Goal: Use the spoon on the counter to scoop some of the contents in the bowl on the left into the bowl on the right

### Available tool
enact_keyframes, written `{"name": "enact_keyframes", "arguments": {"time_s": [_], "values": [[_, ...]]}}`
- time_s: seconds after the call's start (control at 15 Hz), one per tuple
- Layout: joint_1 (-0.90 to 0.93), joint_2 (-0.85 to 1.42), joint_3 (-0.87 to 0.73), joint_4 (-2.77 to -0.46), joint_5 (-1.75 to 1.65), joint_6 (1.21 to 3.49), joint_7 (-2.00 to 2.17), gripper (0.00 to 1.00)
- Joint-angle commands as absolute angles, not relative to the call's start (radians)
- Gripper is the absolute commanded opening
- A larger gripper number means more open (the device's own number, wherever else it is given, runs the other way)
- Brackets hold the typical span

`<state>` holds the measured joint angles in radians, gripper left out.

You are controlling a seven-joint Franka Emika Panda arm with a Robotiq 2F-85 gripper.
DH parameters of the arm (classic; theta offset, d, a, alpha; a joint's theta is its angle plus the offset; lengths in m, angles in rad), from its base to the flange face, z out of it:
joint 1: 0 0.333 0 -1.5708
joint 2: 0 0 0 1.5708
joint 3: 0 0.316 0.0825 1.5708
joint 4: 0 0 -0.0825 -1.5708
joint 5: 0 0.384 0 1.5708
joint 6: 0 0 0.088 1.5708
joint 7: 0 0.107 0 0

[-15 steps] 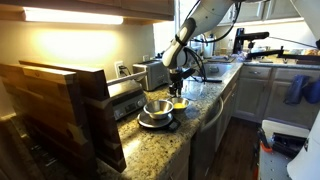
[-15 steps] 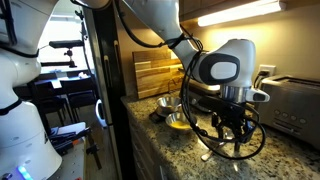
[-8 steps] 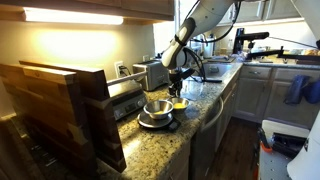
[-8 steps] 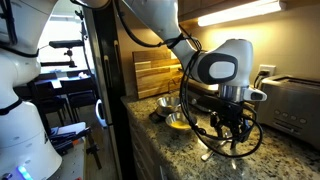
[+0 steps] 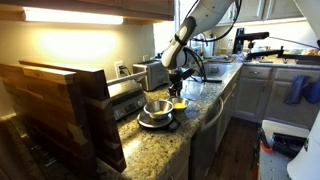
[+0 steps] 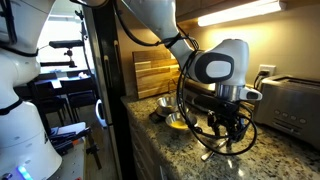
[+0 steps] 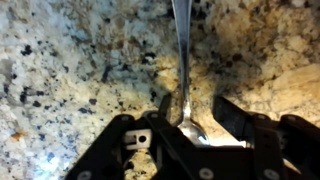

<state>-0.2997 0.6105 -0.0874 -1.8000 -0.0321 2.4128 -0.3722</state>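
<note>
On the long speckled tan-and-brown granite counter (image 7: 60, 80) lies one slim silver metal spoon (image 7: 183, 50). In the wrist view its handle runs straight toward the far edge of the picture and its bowl end is near, down between the black fingers. The single black Robotiq gripper (image 7: 193, 112) hangs low over it with its jaws apart. One finger (image 7: 168, 108) stands just left of the spoon and the second finger (image 7: 228, 115) stands to its right, with bare granite showing between that one and the metal. Whether the left finger touches the spoon cannot be told.

In an exterior view the gripper (image 6: 228, 138) points down at the counter (image 6: 280, 150), and the spoon (image 6: 208, 153) shows as a pale streak below and left of it.

Two bowls stand together, apart from the spoon. One is a round polished steel bowl (image 6: 167, 102); the other is a shallow steel bowl (image 6: 178, 122) just beside it and nearer the gripper. In an exterior view the round bowl (image 5: 157, 107) sits left of the shallow bowl (image 5: 179, 103), with the gripper (image 5: 178, 84) behind them. The shallow bowl holds something yellow; what the round bowl holds is too small to tell.

One silver toaster (image 6: 290, 100) stands at the far right against the wall. Brown wooden cutting boards (image 6: 155, 70) lean behind the bowls.
</note>
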Motion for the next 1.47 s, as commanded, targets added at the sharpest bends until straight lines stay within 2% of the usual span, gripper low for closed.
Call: {"name": "enact_keyframes", "arguments": {"time_s": [0.0,0.13,0.53,0.73,0.87,0.93,1.07,1.27,1.4], "values": [[-0.278,0.549,-0.103,-1.894,-0.055,2.418,-0.335,0.48],[-0.278,0.546,-0.108,-1.898,-0.057,2.432,-0.328,0.46],[-0.278,0.54,-0.116,-1.902,-0.057,2.46,-0.308,0.54],[-0.28,0.54,-0.115,-1.903,-0.053,2.46,-0.305,0.49],[-0.283,0.547,-0.112,-1.894,-0.047,2.453,-0.304,0.38],[-0.282,0.547,-0.114,-1.894,-0.049,2.453,-0.3,0.21],[-0.281,0.541,-0.116,-1.898,-0.053,2.459,-0.299,0.08],[-0.28,0.535,-0.117,-1.904,-0.054,2.466,-0.299,0.02],[-0.282,0.535,-0.117,-1.904,-0.052,2.467,-0.298,0.06]]}}
